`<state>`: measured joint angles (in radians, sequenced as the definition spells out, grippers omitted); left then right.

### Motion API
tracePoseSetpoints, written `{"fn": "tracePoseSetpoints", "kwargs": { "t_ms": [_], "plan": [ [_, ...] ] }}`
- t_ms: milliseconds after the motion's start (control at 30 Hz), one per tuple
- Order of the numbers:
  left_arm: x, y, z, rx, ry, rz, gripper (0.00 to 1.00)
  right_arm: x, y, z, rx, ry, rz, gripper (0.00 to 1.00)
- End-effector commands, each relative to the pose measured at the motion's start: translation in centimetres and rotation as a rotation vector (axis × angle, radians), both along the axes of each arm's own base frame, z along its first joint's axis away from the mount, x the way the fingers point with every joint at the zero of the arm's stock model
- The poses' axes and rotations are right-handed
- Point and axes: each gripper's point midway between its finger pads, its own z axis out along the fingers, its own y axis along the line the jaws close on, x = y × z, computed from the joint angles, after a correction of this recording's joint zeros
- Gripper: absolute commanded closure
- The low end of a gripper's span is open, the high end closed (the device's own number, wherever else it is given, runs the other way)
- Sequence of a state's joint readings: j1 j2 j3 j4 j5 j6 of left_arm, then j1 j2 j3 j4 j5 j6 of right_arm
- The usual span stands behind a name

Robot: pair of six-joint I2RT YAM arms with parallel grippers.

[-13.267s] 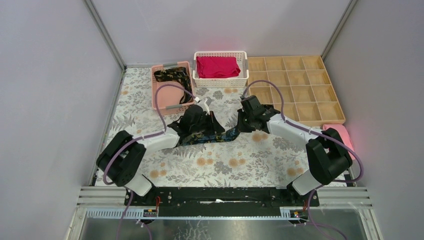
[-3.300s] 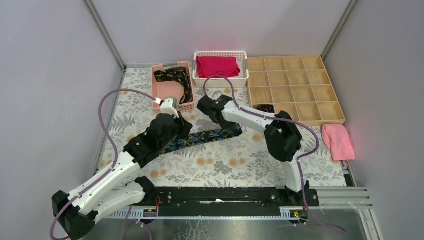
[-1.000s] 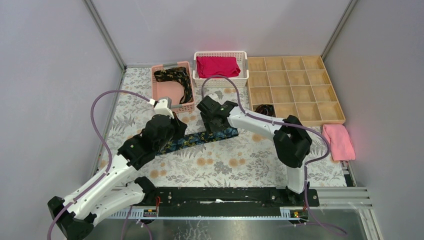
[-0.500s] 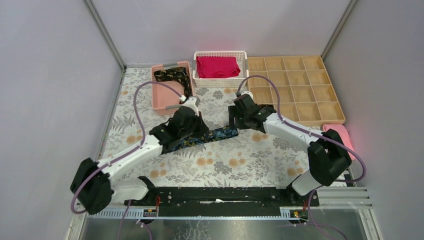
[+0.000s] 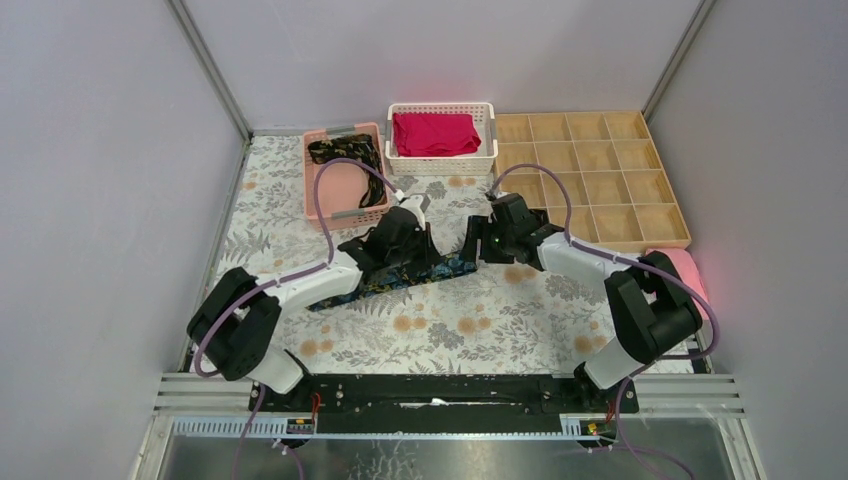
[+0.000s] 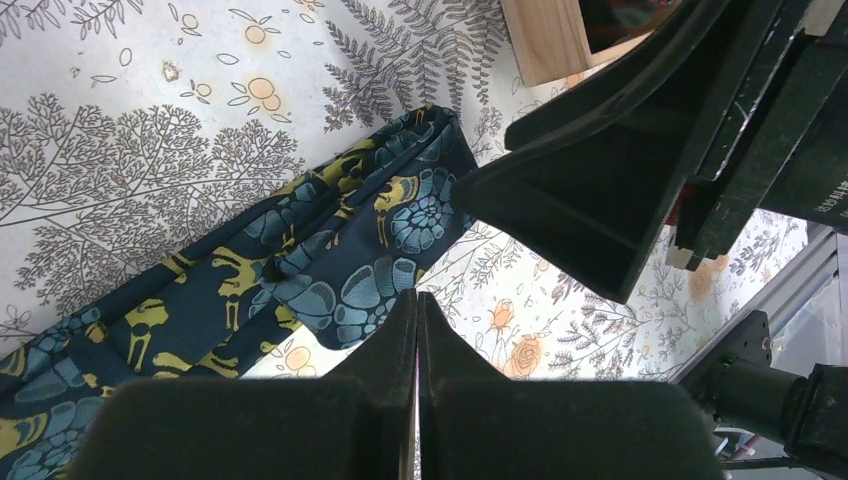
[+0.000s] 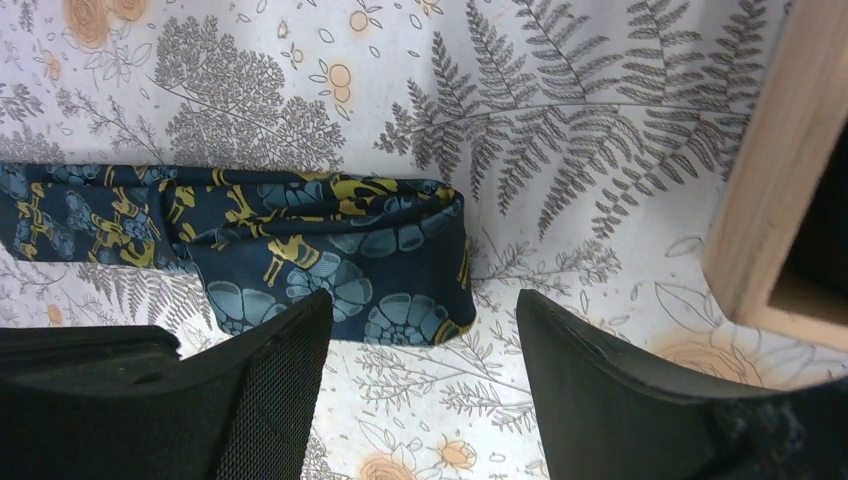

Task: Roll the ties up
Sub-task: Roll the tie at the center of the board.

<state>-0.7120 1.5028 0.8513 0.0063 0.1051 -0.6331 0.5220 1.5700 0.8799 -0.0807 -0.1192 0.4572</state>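
The left arm [image 5: 312, 284] covers the middle of the tie [image 5: 452, 268]; the 2 wrist views crop it.

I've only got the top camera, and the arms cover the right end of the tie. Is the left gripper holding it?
Observer: No. The left wrist view shows the left gripper shut on nothing, its tips over the near edge of the tie.
Operator: What about the right one?
Observer: The right wrist view shows the right gripper open. The tie's end lies ahead of the gap and is not pinched.
Operator: Is that end rolled yet?
Observer: No coil. It looks folded back on itself once and lies flat.
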Motion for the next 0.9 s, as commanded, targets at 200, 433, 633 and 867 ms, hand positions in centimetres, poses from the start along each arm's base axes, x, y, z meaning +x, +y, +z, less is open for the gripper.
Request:
{"fn": "tracePoseSetpoints", "kwargs": {
  "t_ms": [200, 433, 633, 867],
  "plan": [
    [1.5, -0.6, -2.8, 0.047, -0.018, -0.004, 1.0, 0.2, 2.3, -1.5, 0.122, 0.043, 0.068, 0.25],
    [1.8, 0.2, -6.6, 0.129, 0.024, 0.02, 1.0, 0.0, 2.4, -2.6, 0.129, 0.071, 0.073, 0.26],
    [2.5, 1.1, -8.7, 0.177, 0.041, 0.05, 1.0, -0.3, 3.0, -3.3, 0.156, 0.094, 0.096, 0.27],
    [2.6, 1.5, -9.5, 0.19, 0.051, 0.058, 1.0, -0.6, 4.0, -4.7, 0.188, 0.15, 0.125, 0.32]
  ]
}}
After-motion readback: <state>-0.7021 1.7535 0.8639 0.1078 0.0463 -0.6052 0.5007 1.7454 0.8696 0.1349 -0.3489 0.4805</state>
